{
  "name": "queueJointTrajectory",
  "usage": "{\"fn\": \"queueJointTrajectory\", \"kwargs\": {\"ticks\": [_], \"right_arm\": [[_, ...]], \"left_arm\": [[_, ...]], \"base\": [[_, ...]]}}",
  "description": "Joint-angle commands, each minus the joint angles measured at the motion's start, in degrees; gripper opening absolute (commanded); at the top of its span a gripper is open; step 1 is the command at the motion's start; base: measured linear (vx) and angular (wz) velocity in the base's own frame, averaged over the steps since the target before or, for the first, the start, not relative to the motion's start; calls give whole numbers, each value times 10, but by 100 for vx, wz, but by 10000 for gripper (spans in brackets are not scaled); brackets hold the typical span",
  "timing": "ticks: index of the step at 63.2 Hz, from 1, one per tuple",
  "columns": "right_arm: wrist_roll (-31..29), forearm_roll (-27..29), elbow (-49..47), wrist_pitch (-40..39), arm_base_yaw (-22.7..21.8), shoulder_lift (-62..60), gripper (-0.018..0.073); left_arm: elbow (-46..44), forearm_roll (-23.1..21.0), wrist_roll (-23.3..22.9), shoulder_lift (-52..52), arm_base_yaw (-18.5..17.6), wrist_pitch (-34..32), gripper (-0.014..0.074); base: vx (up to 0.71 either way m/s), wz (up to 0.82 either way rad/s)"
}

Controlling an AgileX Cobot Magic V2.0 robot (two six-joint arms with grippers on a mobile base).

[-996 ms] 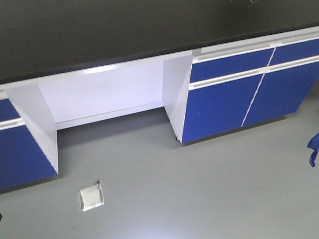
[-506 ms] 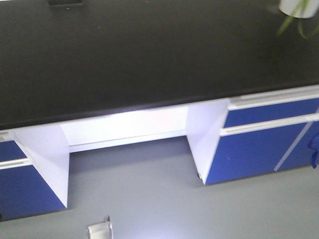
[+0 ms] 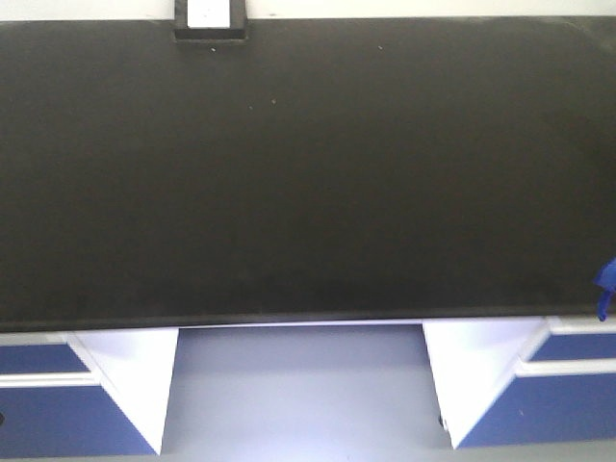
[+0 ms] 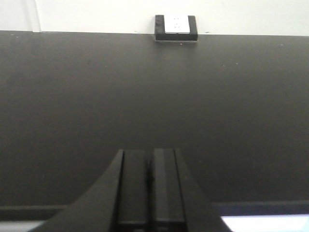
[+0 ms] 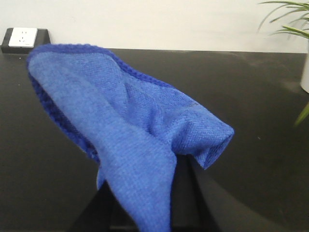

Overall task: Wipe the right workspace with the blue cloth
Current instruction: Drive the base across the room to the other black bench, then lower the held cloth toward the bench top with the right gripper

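The right workspace (image 3: 308,173) is a broad matte black benchtop filling the front view. It also spreads out ahead in the left wrist view (image 4: 154,96) and the right wrist view (image 5: 260,125). The blue cloth (image 5: 130,121), fuzzy and bunched, drapes over my right gripper (image 5: 157,193), which is shut on it above the benchtop. The cloth hides most of the fingers. A corner of the blue cloth (image 3: 604,281) shows at the front view's right edge. My left gripper (image 4: 149,154) is shut with nothing in it, above the bench's near edge.
A black-and-white outlet box (image 3: 207,19) sits at the bench's back edge by the white wall, also seen from both wrists (image 4: 176,27) (image 5: 21,38). A plant in a white pot (image 5: 304,72) stands at the far right. Blue cabinet fronts (image 3: 58,404) lie below the bench.
The front view has swung up from the floor and cabinet fronts onto the benchtop, and the outlet box has come into view. The cloth corner stays at the right edge.
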Motion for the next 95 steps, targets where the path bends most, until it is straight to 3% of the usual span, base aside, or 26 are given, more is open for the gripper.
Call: {"fn": "queueJointTrajectory", "kwargs": {"ticks": [1,86,95], "right_arm": [[-6,0,-18,-49,-1,7,-8],[-3,16,-18,-56,15,5,-8],[-1,17,-30,-33,15,47,-6]], "left_arm": [[17,1,-5,-9,-3,-45,-6],[17,1,-5,-9,-3,-45,-6],[17,1,-5,-9,-3,-45,-6]], "base": [[28,16],[6,3],[0,0]]}}
